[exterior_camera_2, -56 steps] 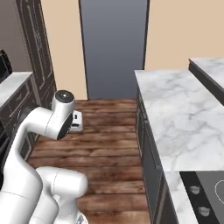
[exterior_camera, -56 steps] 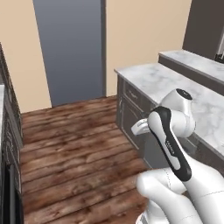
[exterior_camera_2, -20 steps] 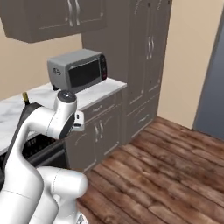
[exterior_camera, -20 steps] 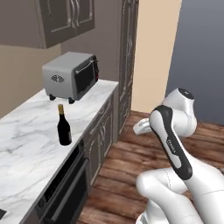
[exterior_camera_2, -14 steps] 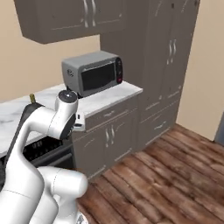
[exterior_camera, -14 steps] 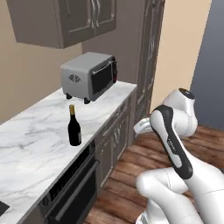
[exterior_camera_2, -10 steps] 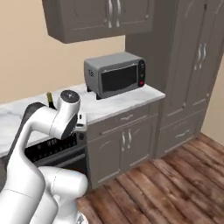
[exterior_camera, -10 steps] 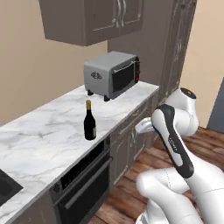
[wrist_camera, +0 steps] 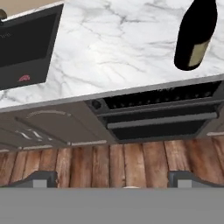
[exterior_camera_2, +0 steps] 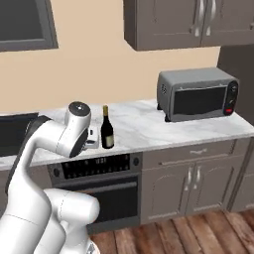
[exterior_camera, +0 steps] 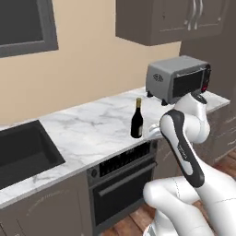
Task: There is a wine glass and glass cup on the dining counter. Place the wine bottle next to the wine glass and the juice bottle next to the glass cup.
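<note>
Near the front edge of the marble worktop (exterior_camera: 83, 133), right above the built-in oven (exterior_camera_2: 96, 168), the wine bottle (exterior_camera_2: 106, 128) stood upright with its long axis straight up and down, well clear of the toaster oven (exterior_camera_2: 198, 94) parked at the worktop's right end and of the sink (exterior_camera: 23, 150) sunk in at the left. Relative to the gripper (exterior_camera_2: 93, 139) the bottle sat just to its right and a bit further in over the worktop; close, but not touching as far as I could tell. In the hand view the bottle (wrist_camera: 196, 35) hung in the upper right corner while the two finger tips (wrist_camera: 41, 178) poked up far apart at the bottom, so the claw was spread wide with nothing in it. The camera there looked mostly at the oven front and the wood floor (wrist_camera: 113, 162), so the hand was aimed down and off to the side of the bottle instead of square at it. Arm-wise it was folded up tight, elbow high, forearm dropping to worktop level. My guess is the hand needed to swing and level out toward the bottle's body before any grab would work.
</note>
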